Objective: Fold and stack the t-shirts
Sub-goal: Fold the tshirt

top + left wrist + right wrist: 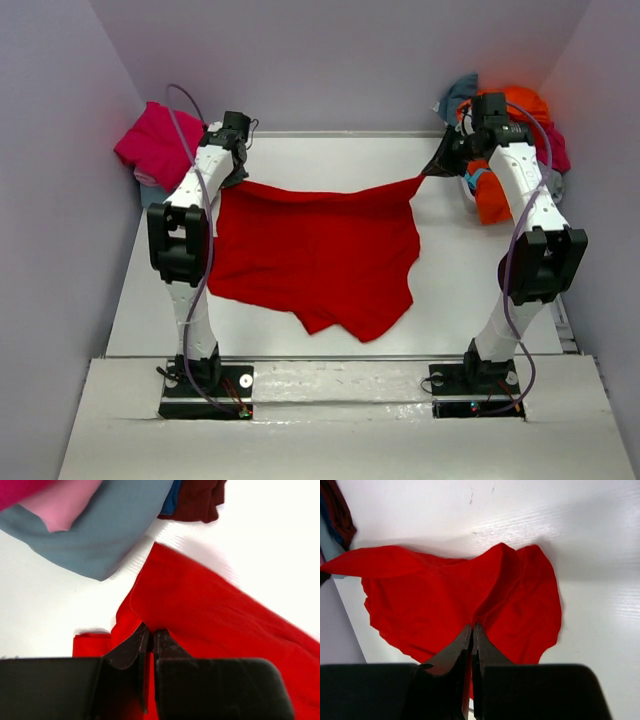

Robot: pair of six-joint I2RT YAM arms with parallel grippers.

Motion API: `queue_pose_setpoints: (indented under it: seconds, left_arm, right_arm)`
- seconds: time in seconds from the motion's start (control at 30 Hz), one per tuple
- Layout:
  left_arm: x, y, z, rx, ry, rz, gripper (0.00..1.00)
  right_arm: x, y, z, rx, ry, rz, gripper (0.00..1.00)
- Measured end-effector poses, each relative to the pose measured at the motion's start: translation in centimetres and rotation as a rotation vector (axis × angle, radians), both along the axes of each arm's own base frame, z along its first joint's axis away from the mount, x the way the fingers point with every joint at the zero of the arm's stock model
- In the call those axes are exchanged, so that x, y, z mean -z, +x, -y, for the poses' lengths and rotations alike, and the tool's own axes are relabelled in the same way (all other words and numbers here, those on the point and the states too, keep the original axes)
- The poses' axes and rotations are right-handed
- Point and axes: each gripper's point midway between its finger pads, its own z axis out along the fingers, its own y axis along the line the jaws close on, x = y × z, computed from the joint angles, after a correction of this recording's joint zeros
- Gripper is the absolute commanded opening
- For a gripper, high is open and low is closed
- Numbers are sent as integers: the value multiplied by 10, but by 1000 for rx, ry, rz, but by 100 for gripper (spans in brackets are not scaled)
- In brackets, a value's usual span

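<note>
A bright red t-shirt (320, 250) hangs stretched between my two arms over the middle of the table, its lower part draping down onto the white surface. My left gripper (151, 631) is shut on the shirt's left top corner at the far left. My right gripper (473, 626) is shut on the right top corner at the far right, red cloth (460, 595) bunching at its tips. In the top view the left gripper (237, 172) and the right gripper (438, 165) hold the top edge taut and slightly sagging.
A pile of shirts lies at the far left: magenta (155, 143), pale pink (62, 505), grey-blue (105, 530) and maroon (197, 500). At the far right sits another heap with orange (495, 195) and teal (460, 92) cloth. Grey walls close in both sides.
</note>
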Motion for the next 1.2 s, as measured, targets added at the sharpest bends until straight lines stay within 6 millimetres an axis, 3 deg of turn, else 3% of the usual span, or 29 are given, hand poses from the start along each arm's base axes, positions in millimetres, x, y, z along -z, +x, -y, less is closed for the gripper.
queue_pose_setpoints:
  seconds: [0.13,0.27,0.53,0.77,1.0,1.2]
  left_arm:
    - [-21,0,2,3,-21,49,6]
    - [-25,-2,7,17,-49,55,6]
    - [8,-31,13,42,-88,-55,6]
    - [24,-51,15,46,-112,-106,6]
    - [16,-57,15,37,-122,-86,6]
    - [-3,-58,13,24,-134,-36,6]
  right_arm:
    - [11,-11,1,-6,-6,-34,7]
    - [30,-23,-1,-18,-8,-97,7]
    - [39,-28,-9,-55,-13,-119,7]
    - [69,-44,-15,-85,-19,-214,7]
    - [91,-60,-21,-106,-26,-284,7]
    - [102,-68,-18,-105,-40,-318,7]
